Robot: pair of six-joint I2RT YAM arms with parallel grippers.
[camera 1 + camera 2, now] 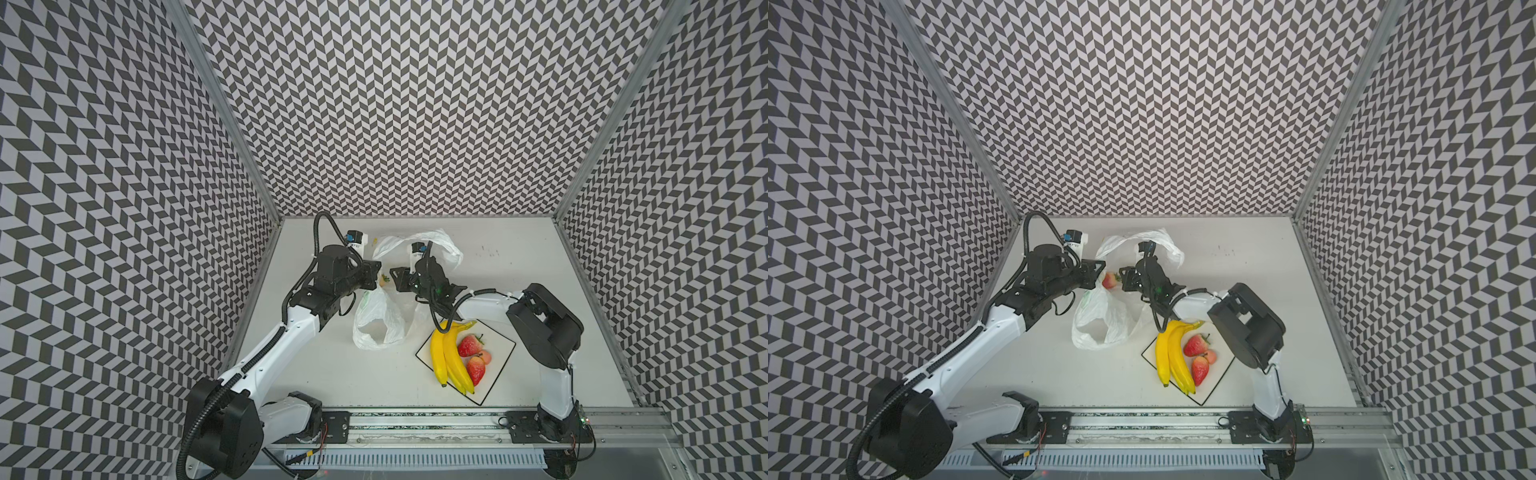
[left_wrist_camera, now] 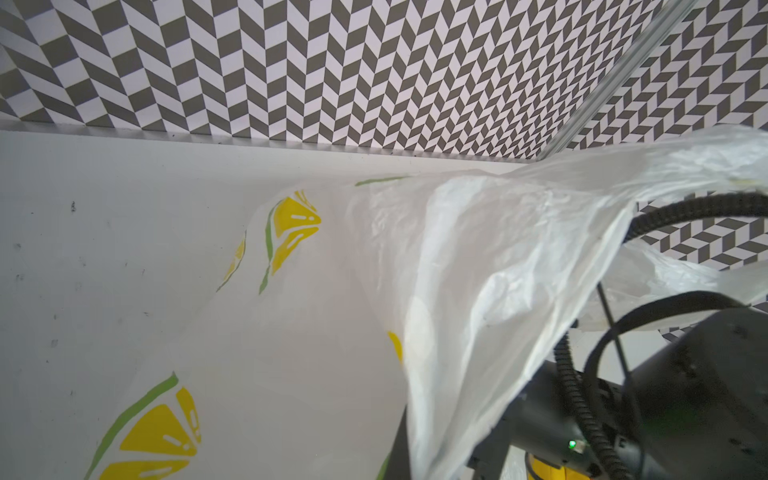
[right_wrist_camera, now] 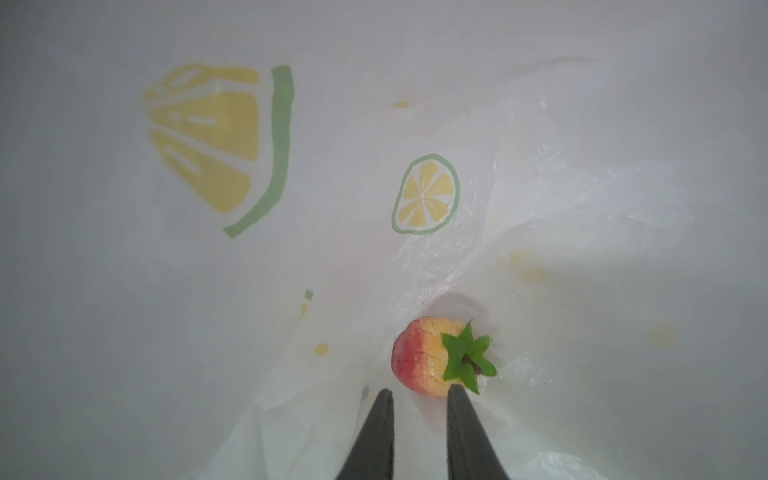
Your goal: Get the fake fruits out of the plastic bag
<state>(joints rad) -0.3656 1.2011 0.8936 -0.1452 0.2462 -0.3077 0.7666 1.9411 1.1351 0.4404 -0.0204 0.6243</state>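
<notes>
Both sets of fingers are raised over the far half of the worktop (image 1: 540, 291), pointed toward each other across the bag (image 1: 376, 320). The right fingers (image 3: 457, 401) are parted by a narrow gap, and nothing is gripped between them. In the right wrist view one tip is set against the edge of a pale strawberry (image 3: 428, 359), which lies on the bag's crinkled film. The same fruit is seen between the two arms in a top view. The left fingers (image 1: 374, 274) are clenched, and the bag's edge is drawn up at them, so it is taken to be gripped. They are not shown in the left wrist view, where stretched film is seen. Nearer the front, the bananas (image 1: 446, 357), two red strawberries (image 1: 469, 345) and a peach-coloured fruit (image 1: 484, 356) are laid together on a square plate (image 1: 500, 351), just beside the bag's lower end.
</notes>
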